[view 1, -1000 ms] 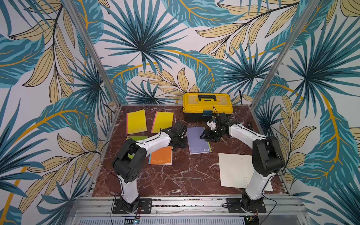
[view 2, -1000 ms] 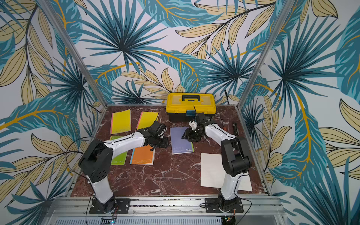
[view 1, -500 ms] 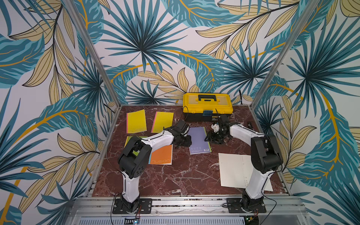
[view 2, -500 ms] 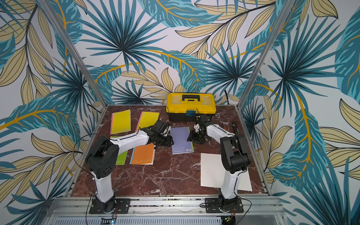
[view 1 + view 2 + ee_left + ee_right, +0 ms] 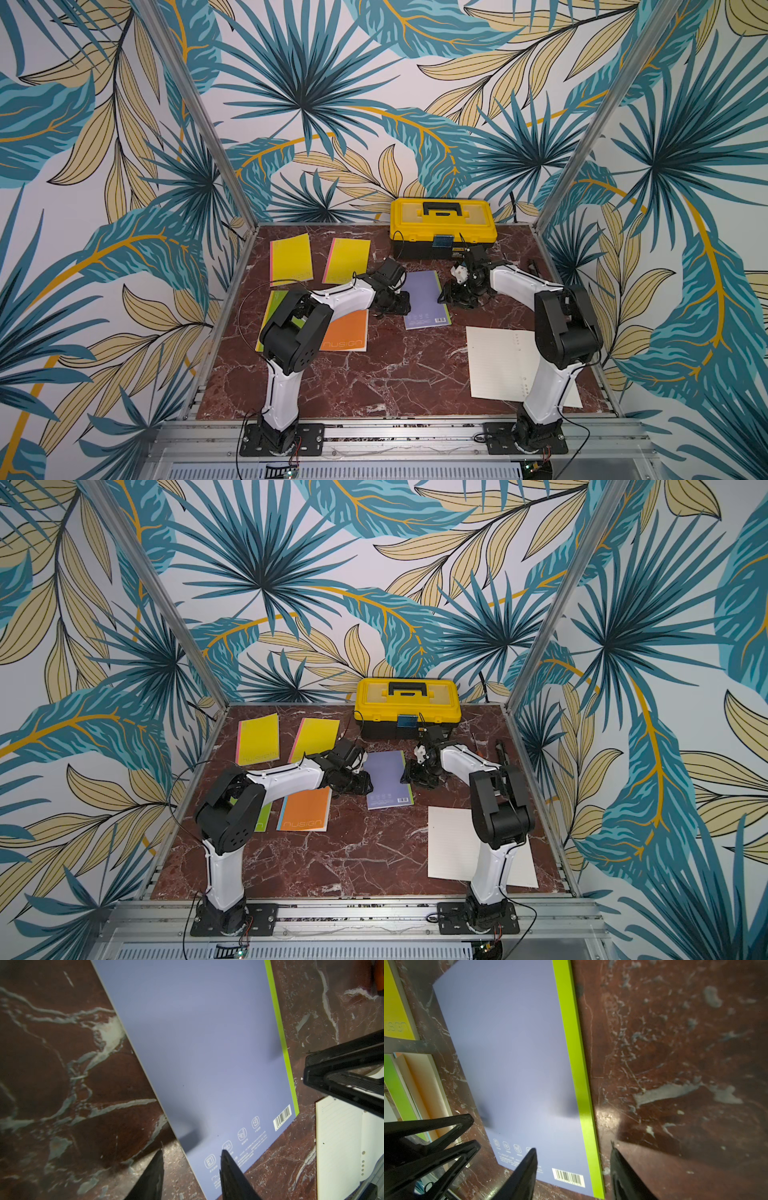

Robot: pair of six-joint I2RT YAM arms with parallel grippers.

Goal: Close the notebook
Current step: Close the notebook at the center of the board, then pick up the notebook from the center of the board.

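While both arms crouch at its sides, the purple notebook (image 5: 426,299) lies shut and flat, back cover and barcode (image 5: 568,1177) upward, at mid-bench just in front of the yellow toolbox (image 5: 442,222) on the far edge. Its long axis runs from far edge to near edge. The green spine strip (image 5: 577,1064) faces the right arm (image 5: 519,282), the page edge the left arm (image 5: 345,297). Left jaws and right jaws each stand partly open and empty, straddling one long edge, about equally close. Closing looks finished; backing away without dragging the cover appears all that remains. The scuffed, white-veined red marble bench (image 5: 374,374) also carries an orange notebook (image 5: 347,332) and yellow notebooks (image 5: 291,259) toward its left edge, and an open lined notebook near the right corner, inside palm-leaf papered walls (image 5: 311,104).
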